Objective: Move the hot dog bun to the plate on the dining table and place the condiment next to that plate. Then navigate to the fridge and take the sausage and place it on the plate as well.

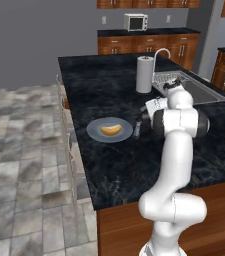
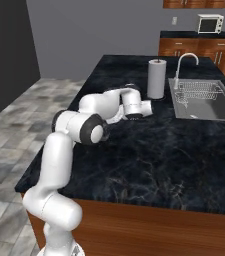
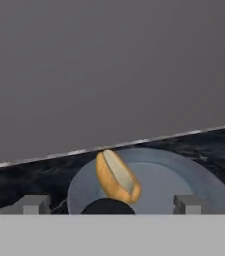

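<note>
I see the golden-tan bun (image 1: 111, 130) lying on its side in the middle of the round grey-blue plate (image 1: 95, 132), its paler split top visible in my hand view (image 3: 118, 176). The plate sits flat on the black marbled table (image 1: 104, 85). The small dark-capped condiment bottle (image 1: 137, 128) stands upright just beside the plate's rim.
</note>
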### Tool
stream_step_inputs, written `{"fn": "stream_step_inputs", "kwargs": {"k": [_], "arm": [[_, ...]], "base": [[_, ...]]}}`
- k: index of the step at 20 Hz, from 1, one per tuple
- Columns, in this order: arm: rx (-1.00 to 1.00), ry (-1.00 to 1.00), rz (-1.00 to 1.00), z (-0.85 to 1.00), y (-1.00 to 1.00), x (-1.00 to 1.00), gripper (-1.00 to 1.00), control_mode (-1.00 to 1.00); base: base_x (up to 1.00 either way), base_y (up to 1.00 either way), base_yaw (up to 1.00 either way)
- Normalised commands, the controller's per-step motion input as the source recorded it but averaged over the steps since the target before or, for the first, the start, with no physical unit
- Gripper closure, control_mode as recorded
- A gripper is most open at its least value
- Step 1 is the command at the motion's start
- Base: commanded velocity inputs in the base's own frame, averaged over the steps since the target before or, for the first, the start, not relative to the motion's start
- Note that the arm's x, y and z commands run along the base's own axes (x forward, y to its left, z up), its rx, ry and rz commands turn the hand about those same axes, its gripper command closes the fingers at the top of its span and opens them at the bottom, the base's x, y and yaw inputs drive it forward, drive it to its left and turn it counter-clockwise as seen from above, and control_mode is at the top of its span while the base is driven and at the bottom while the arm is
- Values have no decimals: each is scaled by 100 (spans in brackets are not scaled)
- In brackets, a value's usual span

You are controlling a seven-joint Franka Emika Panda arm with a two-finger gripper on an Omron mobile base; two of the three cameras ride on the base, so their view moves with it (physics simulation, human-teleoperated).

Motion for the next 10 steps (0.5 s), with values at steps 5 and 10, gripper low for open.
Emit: {"fn": "stream_step_inputs", "kwargs": {"k": [5, 10], "arm": [[0, -4, -2, 95, 22, -58, -100, -100], [-4, -1, -3, 100, 54, -72, -100, -100]], "base": [[0, 0, 0], [0, 0, 0]]}}
